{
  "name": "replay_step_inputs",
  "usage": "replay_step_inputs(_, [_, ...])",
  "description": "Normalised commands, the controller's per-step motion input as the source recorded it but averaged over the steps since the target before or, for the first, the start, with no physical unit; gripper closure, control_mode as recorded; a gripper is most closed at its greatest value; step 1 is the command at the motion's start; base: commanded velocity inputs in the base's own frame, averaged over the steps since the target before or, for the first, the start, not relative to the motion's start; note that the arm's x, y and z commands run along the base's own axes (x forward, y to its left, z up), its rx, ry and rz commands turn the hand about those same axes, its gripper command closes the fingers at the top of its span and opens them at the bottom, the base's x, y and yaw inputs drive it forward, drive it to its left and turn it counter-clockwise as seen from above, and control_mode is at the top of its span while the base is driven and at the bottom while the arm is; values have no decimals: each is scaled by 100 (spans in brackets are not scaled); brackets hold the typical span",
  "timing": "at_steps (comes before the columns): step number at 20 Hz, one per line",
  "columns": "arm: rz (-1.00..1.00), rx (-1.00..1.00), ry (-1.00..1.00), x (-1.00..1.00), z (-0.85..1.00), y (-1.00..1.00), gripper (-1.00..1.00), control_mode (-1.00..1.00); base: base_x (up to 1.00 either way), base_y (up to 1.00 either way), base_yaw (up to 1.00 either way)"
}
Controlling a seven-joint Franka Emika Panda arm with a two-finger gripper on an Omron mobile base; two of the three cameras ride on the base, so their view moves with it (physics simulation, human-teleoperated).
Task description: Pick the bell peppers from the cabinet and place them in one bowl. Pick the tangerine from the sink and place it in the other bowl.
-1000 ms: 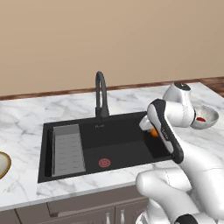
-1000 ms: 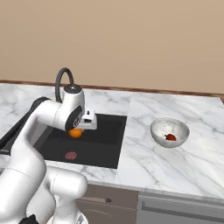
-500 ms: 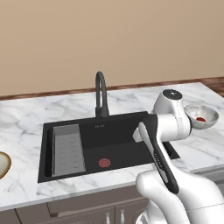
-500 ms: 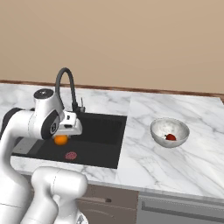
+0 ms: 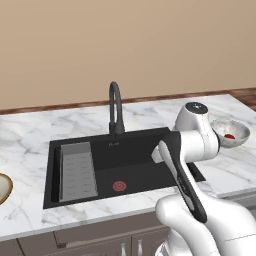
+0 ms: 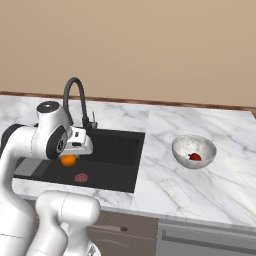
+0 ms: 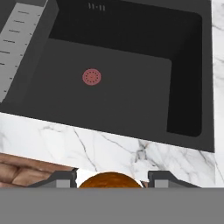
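Observation:
My gripper (image 6: 70, 156) is shut on the orange tangerine (image 6: 68, 160), which hangs near the front edge of the black sink (image 6: 112, 150). In the hand view the tangerine (image 7: 111, 180) sits between the two fingertips (image 7: 65, 178), above the counter's front edge, with the sink (image 7: 109, 96) beyond. The white-grey speckled bowl (image 6: 181, 150) stands on the counter right of the sink and holds a red bell pepper (image 6: 195, 156); the same bowl (image 5: 240, 131) and pepper (image 5: 229, 136) appear behind my arm. The tan bowl (image 5: 3, 188) peeks in at the far left. The cabinet is out of view.
A black gooseneck tap (image 6: 75, 97) rises behind the sink. A grey ribbed drain tray (image 5: 77, 170) lies in the sink's left part, and the pinkish-red drain (image 7: 92, 77) marks its floor. Marble counter (image 6: 200, 190) stretches on both sides, with a beige wall behind.
The arm has swung left across the sink with the tangerine held, from the basin's right side toward its front middle. The bowls and pepper have not moved.

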Motion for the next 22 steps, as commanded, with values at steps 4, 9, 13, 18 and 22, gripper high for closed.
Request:
replay_step_inputs(4, [0,0,0,0,0,0,100,-100,0,0,0])
replay_step_inputs(9, [0,0,0,0,0,0,100,-100,0,0,0])
replay_step_inputs(13, [0,0,0,0,0,0,100,100,0,0,0])
replay_step_inputs(18, [0,0,0,0,0,0,100,100,-42,0,0])
replay_step_inputs(22, [0,0,0,0,0,0,100,100,-100,0,0])
